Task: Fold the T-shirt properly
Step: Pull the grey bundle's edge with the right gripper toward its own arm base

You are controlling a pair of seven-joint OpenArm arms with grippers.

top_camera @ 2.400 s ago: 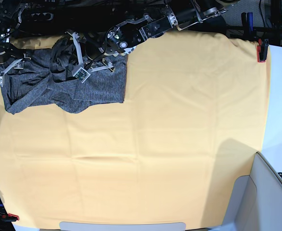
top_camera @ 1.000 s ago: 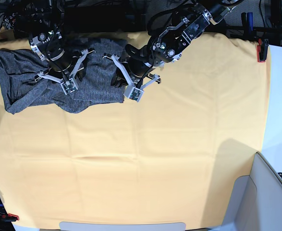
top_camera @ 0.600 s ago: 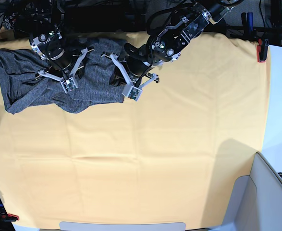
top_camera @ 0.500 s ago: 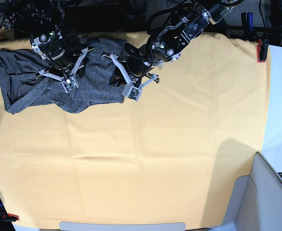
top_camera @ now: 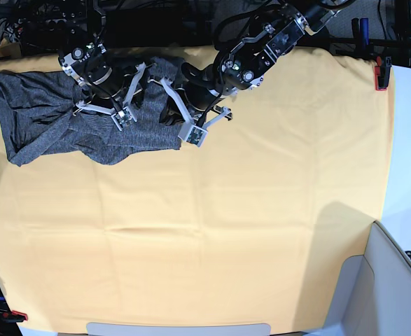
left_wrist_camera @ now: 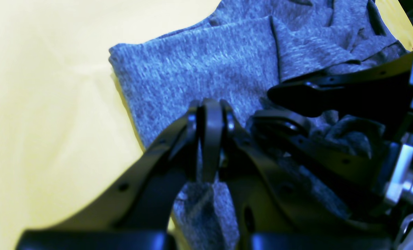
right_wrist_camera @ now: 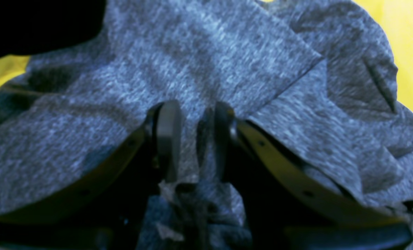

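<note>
Along the far edge of the counter [top_camera: 275,210], which a yellow-orange cloth sheet [top_camera: 226,231] is covering, we are seeing the T-shirt [top_camera: 44,126] lying bunched toward the left corner of the base view. Its dark-grey fabric is spreading from that corner to a straighter edge just beside our left arm, with creases and overlapping folds across it.

Our left gripper [left_wrist_camera: 210,139] is standing at that straighter edge. From the left wrist view we are seeing its jaws pressed together, with grey knit running up between them and hanging below, so we are judging it clamped on the T-shirt [left_wrist_camera: 199,66]. The yellow sheet [left_wrist_camera: 47,104] is showing bare just beside the hem.

Our right gripper [right_wrist_camera: 189,139] is sitting over the middle of the garment. From the right wrist view we are seeing its jaws standing narrowly apart with a pinch of the T-shirt [right_wrist_camera: 199,59] gathered between the fingers [right_wrist_camera: 166,135], and loose fabric is lying beneath both jaw arms.

A red clamp [top_camera: 381,73] is gripping the sheet at the far right corner of the base view.
</note>
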